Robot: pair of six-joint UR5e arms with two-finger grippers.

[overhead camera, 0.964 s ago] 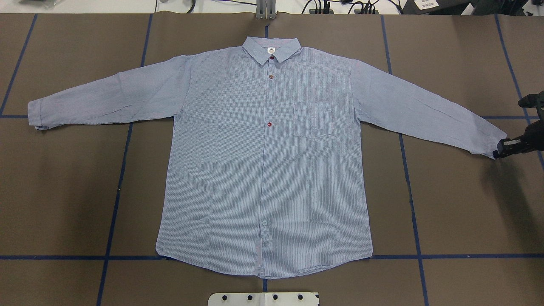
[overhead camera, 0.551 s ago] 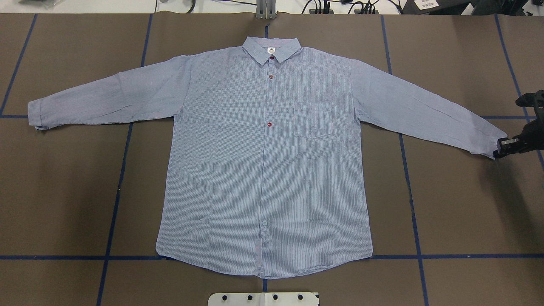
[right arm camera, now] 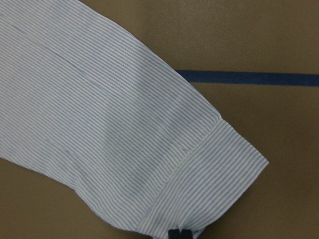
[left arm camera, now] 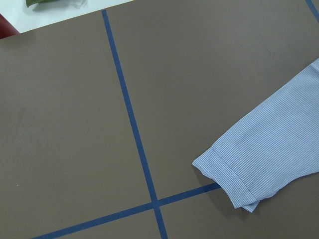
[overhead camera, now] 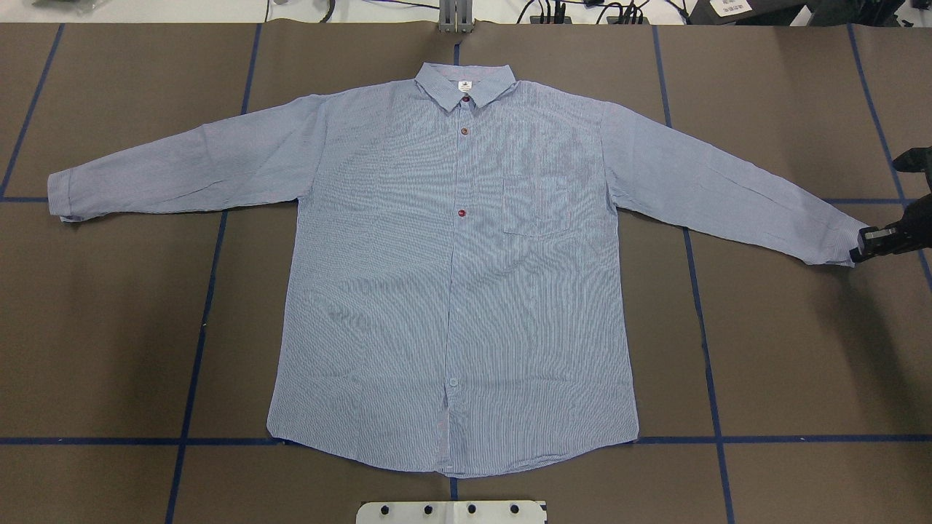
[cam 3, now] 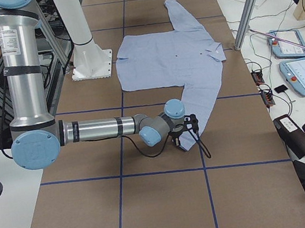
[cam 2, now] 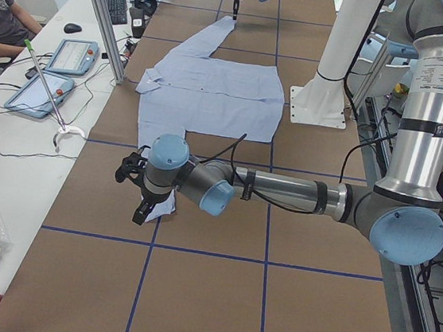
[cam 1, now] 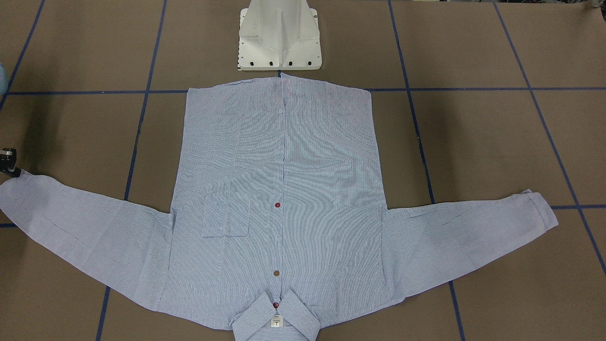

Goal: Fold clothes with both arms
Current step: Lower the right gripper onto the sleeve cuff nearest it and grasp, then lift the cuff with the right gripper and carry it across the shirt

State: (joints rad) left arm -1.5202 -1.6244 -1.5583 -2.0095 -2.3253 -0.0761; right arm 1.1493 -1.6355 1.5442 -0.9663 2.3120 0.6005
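Observation:
The light-blue striped shirt lies flat, front up, both sleeves spread, collar at the far side; it also shows in the front view. My right gripper sits at the end of the sleeve on the overhead view's right. In the right wrist view its dark fingertips are together on the hem of the cuff. My left gripper shows only in the exterior left view, just off the other cuff. It is open.
The brown table has blue tape lines. The white pedestal base stands at the shirt's hem side. A side bench with tablets and an aluminium post run along the collar side.
My right gripper has shifted a little toward the table's far side, and the cuff corner has moved slightly with it. The rest of the shirt has not moved.

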